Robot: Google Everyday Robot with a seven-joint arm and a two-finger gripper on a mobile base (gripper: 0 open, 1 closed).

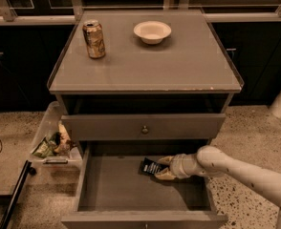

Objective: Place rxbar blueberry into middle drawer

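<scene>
The rxbar blueberry is a small dark navy bar with pale lettering. It lies inside the open middle drawer, toward the back right of the grey floor. My gripper reaches into the drawer from the right on a pale arm. Its tan fingers open around the right end of the bar, one above and one below. The bar rests low, at or just above the drawer floor.
A tan drink can and a white bowl stand on the cabinet top. The closed drawer front with a round knob sits above the open drawer. A clear bin of snack bags is on the floor at left.
</scene>
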